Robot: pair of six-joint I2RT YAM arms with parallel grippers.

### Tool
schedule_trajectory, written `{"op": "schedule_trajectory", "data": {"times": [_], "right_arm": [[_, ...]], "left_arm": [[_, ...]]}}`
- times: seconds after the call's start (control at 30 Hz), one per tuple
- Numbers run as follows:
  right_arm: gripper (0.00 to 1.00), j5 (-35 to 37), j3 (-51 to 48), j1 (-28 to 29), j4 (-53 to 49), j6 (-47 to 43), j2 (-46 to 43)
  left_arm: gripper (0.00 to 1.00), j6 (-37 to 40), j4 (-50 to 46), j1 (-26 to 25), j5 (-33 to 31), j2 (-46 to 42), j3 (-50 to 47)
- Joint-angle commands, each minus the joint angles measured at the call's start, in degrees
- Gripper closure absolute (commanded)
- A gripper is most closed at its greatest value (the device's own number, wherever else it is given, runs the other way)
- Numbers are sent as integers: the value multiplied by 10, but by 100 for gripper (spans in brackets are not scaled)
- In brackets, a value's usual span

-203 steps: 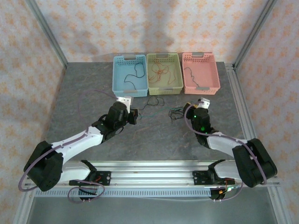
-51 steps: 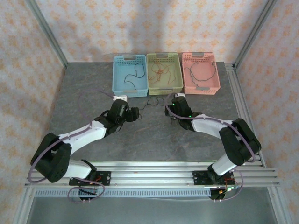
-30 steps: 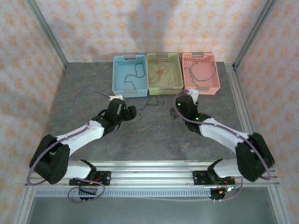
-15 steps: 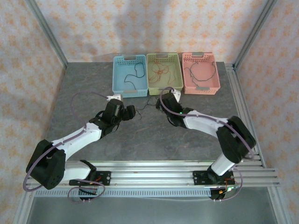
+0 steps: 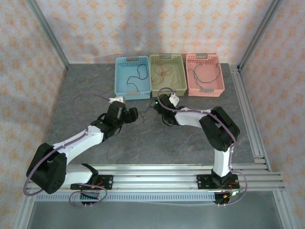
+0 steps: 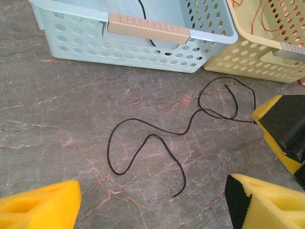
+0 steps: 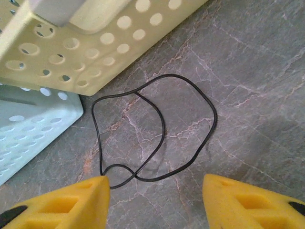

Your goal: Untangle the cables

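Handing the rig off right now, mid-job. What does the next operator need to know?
Left gripper: open, empty, low over the table.
Right gripper: open, empty, over the loose black cable.
That cable lies looped on the table in front of the blue basket and yellow-green basket.
Done: black wire in blue basket, red-orange cable in yellow-green basket, dark cable in pink basket.
Left: grasp the loose cable and bin it.

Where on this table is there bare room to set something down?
Bare table lies left of the blue basket, in front of the pink basket, and in the near middle along the front rail. Crowded: the strip before the yellow basket, where the black cable lies by the left tool and right tool.
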Motion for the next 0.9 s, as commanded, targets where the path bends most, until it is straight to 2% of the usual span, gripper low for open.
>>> {"op": "schedule_trajectory", "data": {"times": [0.0, 0.13, 0.27, 0.33, 0.47, 0.57, 0.7, 0.87], "right_arm": [[48, 21, 20, -6, 11, 35, 19], [52, 8, 29, -13, 24, 51, 45], [60, 41, 36, -14, 23, 40, 51], [68, 42, 38, -19, 28, 37, 58], [90, 48, 31, -20, 40, 5, 51], [100, 55, 13, -17, 48, -23, 20], [100, 42, -27, -17, 84, -76, -47], [100, -42, -103, -18, 182, -193, -160]], "left_arm": [[20, -2, -2, 2, -16, -13, -5], [20, 0, -3, 2, -16, -13, -5], [20, 0, -3, 2, -17, -13, -6], [20, 0, -2, 2, -16, -13, -5], [20, 1, -2, 2, -17, -11, -6], [20, 1, 4, 2, -12, -12, -7], [20, 5, 18, 2, 8, -10, -11], [24, 11, 55, 1, 61, -8, -20]]}}
